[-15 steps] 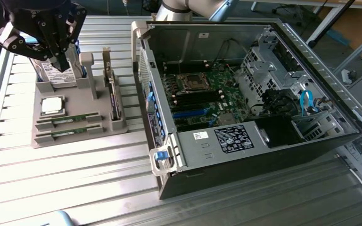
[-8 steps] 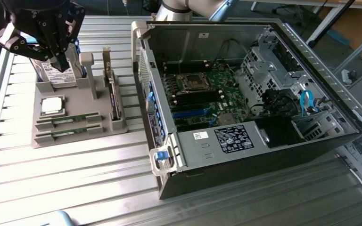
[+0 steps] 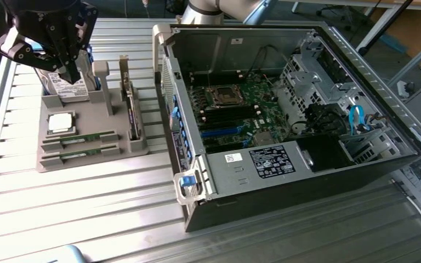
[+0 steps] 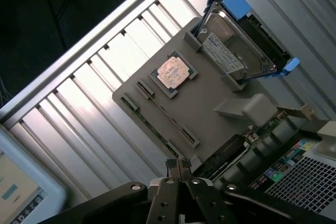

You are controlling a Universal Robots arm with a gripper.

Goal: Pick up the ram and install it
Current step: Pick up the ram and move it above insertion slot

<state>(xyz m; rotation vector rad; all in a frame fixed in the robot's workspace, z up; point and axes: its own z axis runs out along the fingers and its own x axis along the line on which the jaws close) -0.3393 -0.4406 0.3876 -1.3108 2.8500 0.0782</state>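
End effector (image 4: pixel 178 164), fingers together and empty, hangs above the gray holder (image 3: pixel 86 164). The ram (image 3: pixel 79 138) stands edge-up in the holder's slots: probably light, stiff, fragile; best gripped by its long edges.

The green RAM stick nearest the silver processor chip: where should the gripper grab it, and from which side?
Probably the top edge of the thin green RAM stick, mid-length, pinching its flat faces from straight above. It stands on edge in the grey tray, which clasps both ends.

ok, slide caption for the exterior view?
Shut gripper above the grey plastic parts tray; two narrow green ram sticks in its slots, open black computer case beside.
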